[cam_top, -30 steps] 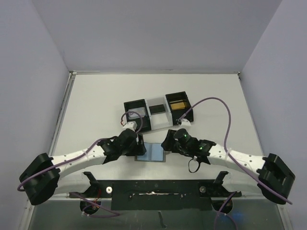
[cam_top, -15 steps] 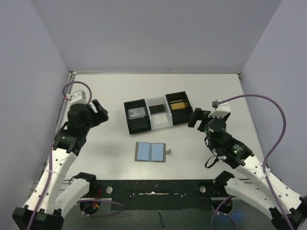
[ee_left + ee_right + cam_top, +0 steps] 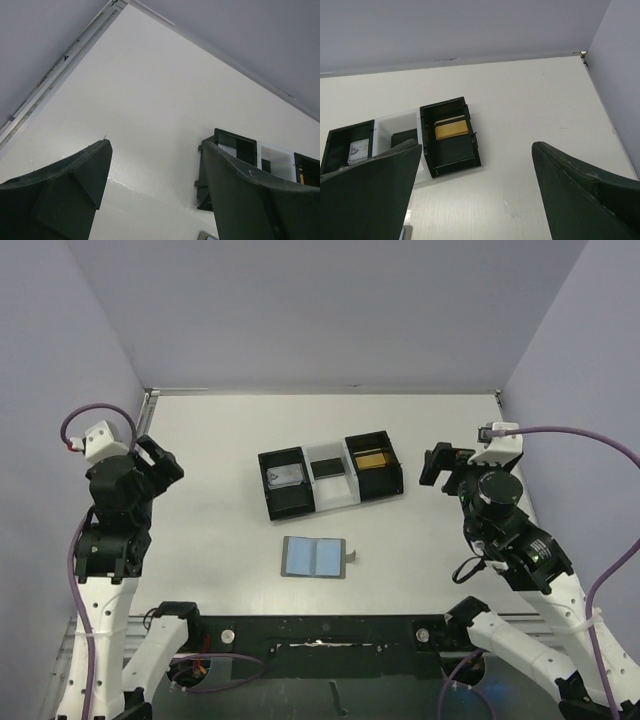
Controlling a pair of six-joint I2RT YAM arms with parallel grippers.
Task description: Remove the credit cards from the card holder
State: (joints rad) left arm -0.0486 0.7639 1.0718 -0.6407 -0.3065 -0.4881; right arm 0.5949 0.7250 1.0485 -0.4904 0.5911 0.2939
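The card holder (image 3: 314, 557) lies open on the table, blue-grey inside up, its snap tab (image 3: 350, 557) to the right. No card shows in it. A corner of it shows at the bottom of the left wrist view (image 3: 206, 236). A gold card (image 3: 372, 459) (image 3: 452, 129), a black card (image 3: 327, 468) and a silvery card (image 3: 284, 478) lie in the tray. My left gripper (image 3: 160, 461) (image 3: 155, 145) is open and empty, raised at the far left. My right gripper (image 3: 437, 465) (image 3: 476, 145) is open and empty, raised at the right.
The black-and-white three-compartment tray (image 3: 305, 502) (image 3: 475, 160) stands just behind the card holder, mid-table. Its left end shows in the left wrist view (image 3: 206, 192). Lilac walls close in the table on the left, back and right.
Both arms have drawn back from the card holder and risen to the sides, the left to the far left, the right to the right. The card holder lies unmoved.
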